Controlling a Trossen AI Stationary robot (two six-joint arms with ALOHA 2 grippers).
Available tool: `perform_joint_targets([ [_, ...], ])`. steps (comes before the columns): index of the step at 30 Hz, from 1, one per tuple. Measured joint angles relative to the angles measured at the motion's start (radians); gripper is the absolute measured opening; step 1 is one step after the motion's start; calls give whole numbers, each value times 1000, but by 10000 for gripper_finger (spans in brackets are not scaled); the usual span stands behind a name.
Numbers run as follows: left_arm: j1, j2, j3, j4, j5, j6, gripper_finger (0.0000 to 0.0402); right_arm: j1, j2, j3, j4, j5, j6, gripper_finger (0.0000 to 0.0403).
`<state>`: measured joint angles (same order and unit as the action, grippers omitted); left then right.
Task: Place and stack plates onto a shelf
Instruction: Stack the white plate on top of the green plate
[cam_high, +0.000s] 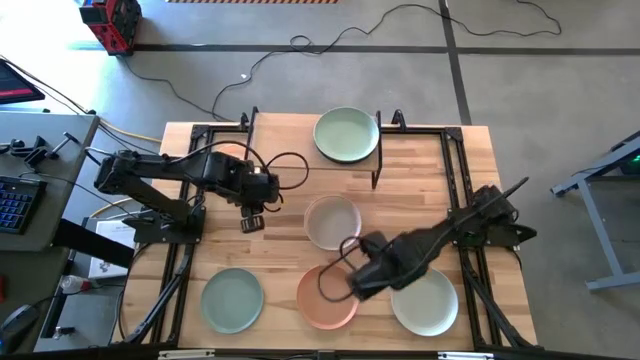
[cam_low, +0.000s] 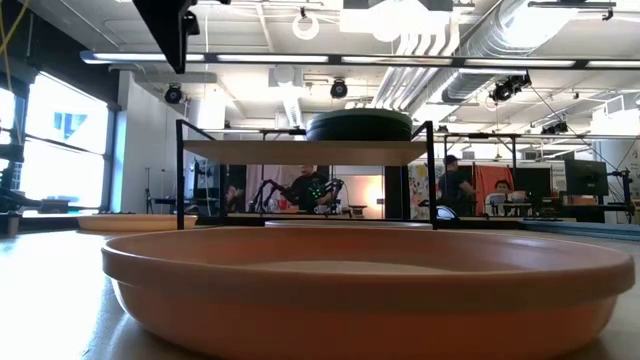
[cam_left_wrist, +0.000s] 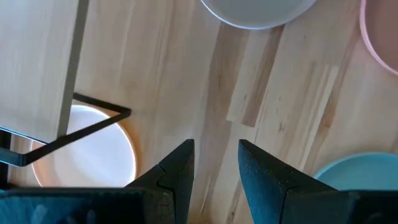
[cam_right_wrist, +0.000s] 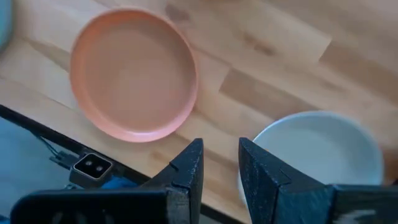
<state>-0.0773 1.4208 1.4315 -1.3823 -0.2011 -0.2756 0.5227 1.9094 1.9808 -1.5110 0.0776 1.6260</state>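
Terracotta plate (cam_high: 326, 297) at table edge (cam_high: 330, 347), right pincer (cam_high: 345, 287) above

No readable text, label, brand, number or sign shows in any of the views.

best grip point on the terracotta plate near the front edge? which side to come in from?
Grip the terracotta plate by its raised rim, one finger inside and one outside; it lies flat and shallow, so there is nothing else to pinch. Come from above on the right-hand rim, where the right gripper hovers, jaws slightly apart. That side sits beside the whitish plate, so clearance looks tight.
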Motion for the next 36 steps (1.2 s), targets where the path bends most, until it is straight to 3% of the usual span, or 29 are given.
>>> perform_joint_targets([
  [8,-39,0,0,0,0,-19,113,71,110,0,13,-45,296,81],
  [12,-56,0,0,0,0,-27,113,102,159,0,20,-53,370,81],
  [36,-83,0,0,5,-3,-38,113,219,383,0,2,-142,366,81],
])
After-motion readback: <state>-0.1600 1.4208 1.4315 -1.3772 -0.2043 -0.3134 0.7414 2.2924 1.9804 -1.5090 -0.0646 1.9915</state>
